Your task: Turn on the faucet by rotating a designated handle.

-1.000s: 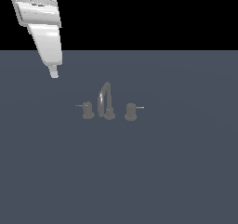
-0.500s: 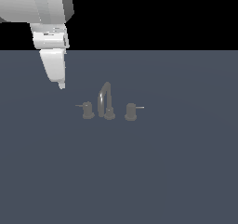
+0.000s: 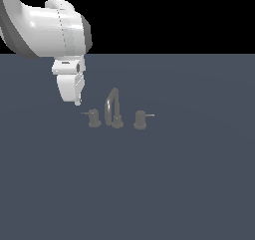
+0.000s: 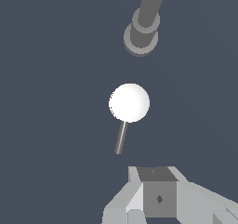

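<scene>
Across the upper left of the exterior view, the white arm (image 3: 47,32) is now bulking much larger than it did a second ago, and the gripper (image 3: 77,102) has come down and toward the middle of the frame, so that it is hanging just above and a little to the left of the handle (image 3: 93,118), apart from it and not yet touching. The faucet (image 3: 115,112) is sitting near the centre of the frame on the flat grey table (image 3: 189,184), unchanged, its arched spout (image 3: 112,102) rising between the handle on the exterior view's left and the twin knob (image 3: 140,119) on the exterior view's right; the handle's dark lever (image 3: 84,113) is pointing out to the left, toward the gripper. Whether the jaws are standing wide or narrow I cannot tell from this angle. Through the wrist view, the handle is showing as a bright round top (image 4: 129,102) in the middle of the frame, the lever (image 4: 121,137) running down from it toward the finger (image 4: 158,195) at the lower edge, and the spout's base (image 4: 141,36) lying above; the jaw gap is not showing here either. Judging by this, the approach is nearly over and a push on the lever is coming next.
</scene>
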{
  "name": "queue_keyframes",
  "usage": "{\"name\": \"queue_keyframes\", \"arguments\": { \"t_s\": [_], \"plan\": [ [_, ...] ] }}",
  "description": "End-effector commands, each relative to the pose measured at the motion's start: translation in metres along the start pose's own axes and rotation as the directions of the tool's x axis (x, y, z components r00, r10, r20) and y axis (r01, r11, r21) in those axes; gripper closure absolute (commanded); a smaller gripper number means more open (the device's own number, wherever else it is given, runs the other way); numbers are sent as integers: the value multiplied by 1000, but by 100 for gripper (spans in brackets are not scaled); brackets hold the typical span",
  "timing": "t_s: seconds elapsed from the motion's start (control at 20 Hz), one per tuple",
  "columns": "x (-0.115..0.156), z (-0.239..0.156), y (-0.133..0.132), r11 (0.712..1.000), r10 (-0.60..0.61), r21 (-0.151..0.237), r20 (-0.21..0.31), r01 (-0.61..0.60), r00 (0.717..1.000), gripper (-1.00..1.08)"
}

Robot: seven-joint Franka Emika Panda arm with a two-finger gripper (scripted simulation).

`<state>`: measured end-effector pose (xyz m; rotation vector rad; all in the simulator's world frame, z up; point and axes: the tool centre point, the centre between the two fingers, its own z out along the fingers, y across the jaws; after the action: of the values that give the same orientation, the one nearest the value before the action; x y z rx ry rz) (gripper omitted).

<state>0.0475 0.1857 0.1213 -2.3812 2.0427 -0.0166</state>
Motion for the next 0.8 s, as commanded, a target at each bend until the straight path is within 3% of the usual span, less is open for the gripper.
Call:
{"name": "queue_keyframes", "arguments": {
  "t_s": [0.0, 0.75],
  "plan": [
    [5, 14, -13, 999, 54, -2, -2, -54, 999, 108],
    [27, 57, -53, 976, 219, -11, 2, -219, 976, 108]
  ]
}}
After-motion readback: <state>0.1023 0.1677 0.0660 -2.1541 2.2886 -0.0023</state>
